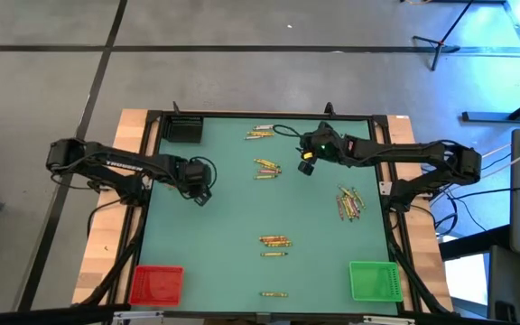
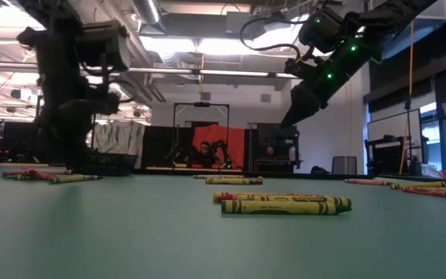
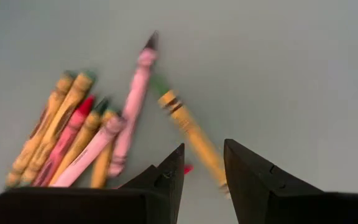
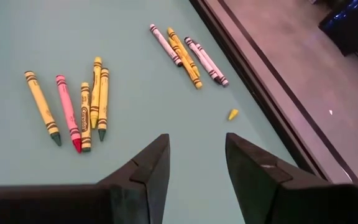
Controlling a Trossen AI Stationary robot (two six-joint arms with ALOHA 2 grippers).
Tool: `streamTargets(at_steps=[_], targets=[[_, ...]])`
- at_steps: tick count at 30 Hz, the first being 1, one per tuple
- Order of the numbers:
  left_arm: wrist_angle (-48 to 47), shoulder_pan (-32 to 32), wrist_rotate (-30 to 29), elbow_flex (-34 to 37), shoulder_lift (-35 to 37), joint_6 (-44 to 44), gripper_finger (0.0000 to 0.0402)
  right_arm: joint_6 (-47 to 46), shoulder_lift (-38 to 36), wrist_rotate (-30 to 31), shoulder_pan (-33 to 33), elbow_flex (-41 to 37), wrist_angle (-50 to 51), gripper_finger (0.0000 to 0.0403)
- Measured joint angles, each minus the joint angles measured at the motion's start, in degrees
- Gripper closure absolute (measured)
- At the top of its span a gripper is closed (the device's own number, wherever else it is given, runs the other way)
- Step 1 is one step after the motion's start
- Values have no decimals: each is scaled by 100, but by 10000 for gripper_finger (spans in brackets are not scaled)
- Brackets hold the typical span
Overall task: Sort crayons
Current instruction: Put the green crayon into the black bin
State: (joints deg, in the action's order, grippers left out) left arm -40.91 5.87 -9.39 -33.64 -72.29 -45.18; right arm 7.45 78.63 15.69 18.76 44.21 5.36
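Green counter (image 1: 233, 226) framed in black, seen from above, with crayons scattered in small clusters. At its near-left corner sits a red bin (image 1: 156, 284); at the far-left corner, a black bin (image 1: 186, 129). The left gripper (image 1: 201, 196) hovers near the left edge, jaws spread and empty, above a heap of crayons (image 3: 82, 134) seen in its wrist view. Loose crayon clusters (image 1: 266, 168) lie mid-counter. The right gripper (image 1: 306, 167) hangs beside them, jaws spread, empty. A green bin (image 1: 373, 280) occupies the near-right corner. Judgement: single out one crayon, straddle it crosswise, then descend.
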Motion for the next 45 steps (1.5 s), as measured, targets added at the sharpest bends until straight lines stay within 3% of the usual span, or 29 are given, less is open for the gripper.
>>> streamTargets(at_steps=[14,25,28,37,45], targets=[[846,48,106,508,-55,196,310,-12,2,-152,-1,0,-141,248],[1072,48,140,498,-105,680,391,-11,2,-154,0,0,-140,249],[1068,32,215,413,-122,849,397,-10,2,-154,0,0,-141,249],[836,-149,170,-659,-90,1745,397,-12,2,-152,0,0,-135,249],[-221,129,-1121,-2349,-72,3010,397,-12,2,-241,0,0,-130,249]])
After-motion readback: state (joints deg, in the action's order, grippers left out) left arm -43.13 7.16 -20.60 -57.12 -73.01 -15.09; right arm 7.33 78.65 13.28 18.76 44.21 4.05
